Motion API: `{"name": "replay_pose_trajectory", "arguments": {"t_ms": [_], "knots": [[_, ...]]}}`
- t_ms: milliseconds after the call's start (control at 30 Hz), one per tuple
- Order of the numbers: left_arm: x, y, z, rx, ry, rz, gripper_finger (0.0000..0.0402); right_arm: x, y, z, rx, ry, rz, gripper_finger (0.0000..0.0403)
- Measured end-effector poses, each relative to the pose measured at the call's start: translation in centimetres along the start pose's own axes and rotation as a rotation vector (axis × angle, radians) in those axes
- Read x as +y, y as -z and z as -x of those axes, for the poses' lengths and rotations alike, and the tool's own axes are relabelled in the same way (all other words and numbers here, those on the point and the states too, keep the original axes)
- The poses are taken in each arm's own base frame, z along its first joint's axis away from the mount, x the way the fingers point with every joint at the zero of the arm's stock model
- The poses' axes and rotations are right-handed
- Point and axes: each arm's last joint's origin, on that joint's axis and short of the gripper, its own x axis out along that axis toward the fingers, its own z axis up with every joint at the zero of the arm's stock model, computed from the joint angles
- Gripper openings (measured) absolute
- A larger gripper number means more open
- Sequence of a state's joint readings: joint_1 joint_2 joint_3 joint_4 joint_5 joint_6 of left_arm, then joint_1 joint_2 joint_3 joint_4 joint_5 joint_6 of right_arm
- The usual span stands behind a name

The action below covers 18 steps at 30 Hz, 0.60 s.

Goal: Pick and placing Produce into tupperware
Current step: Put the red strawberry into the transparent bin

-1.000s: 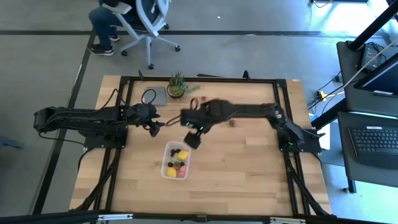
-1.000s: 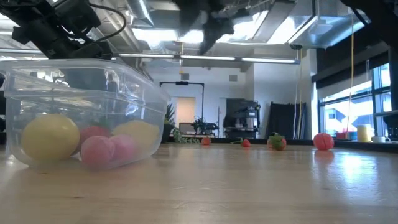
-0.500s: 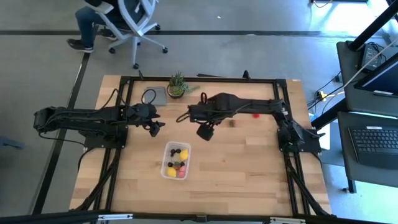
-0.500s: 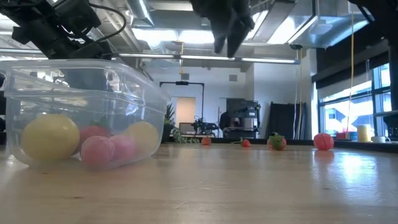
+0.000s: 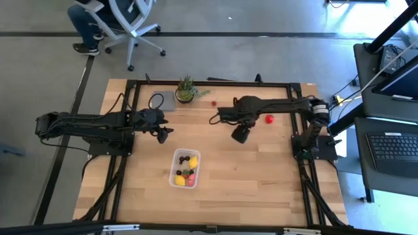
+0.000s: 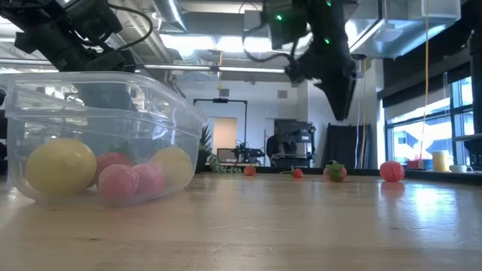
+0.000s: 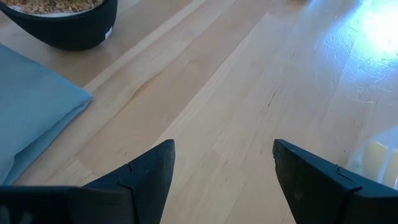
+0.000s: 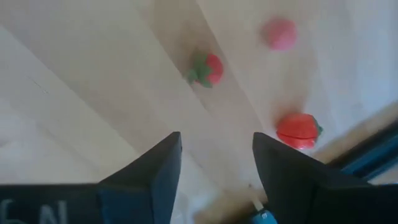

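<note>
Both arms are seen as matte black jointed links with black cables along them. The left hand is ended by two flat, dark, wedge-shaped fingers. The right hand has like fingers; white lettering is noted on its body. A green light is lit on the right arm.

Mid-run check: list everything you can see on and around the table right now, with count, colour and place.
tub: one, clear, table centre-front, holding yellow, red and dark fruit pieces
loose fruit: at least three, red, back right of table
potted plant: one, green, back edge
flat mat: one, grey, beside the plant
table: one, light wood
office chair: one, white, beyond the table, a person seated
left gripper: open, empty, left of centre
right gripper: open, empty, above the loose fruit
</note>
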State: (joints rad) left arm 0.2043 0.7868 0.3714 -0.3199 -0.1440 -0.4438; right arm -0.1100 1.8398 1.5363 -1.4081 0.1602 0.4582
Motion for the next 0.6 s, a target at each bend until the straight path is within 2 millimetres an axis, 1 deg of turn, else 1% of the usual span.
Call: {"name": "replay_pose_trajectory", "arguments": {"t_ms": [100, 233, 400, 500, 600], "knots": [[0.0, 0.0, 0.0, 0.000, 0.000, 0.001, 0.0261, -0.1, 0.7, -2.0, -0.034, -0.012, 0.041, 0.0197], [0.0, 0.0, 0.0, -0.001, 0.000, 0.026, 0.0261, 0.1, 1.3, -4.9, -0.031, -0.010, 0.087, 0.0198], [0.0, 0.0, 0.0, -0.001, 0.001, 0.058, 0.0261, -0.2, 2.1, -8.0, -0.008, 0.001, 0.087, 0.0199], [0.0, 0.0, 0.0, -0.002, 0.000, 0.078, 0.0261, -0.6, 2.2, -9.2, -0.007, 0.000, 0.072, 0.0199], [0.0, 0.0, 0.0, -0.002, 0.000, 0.080, 0.0261, -0.9, 2.3, -9.6, 0.004, 0.003, 0.097, 0.0199]]}}
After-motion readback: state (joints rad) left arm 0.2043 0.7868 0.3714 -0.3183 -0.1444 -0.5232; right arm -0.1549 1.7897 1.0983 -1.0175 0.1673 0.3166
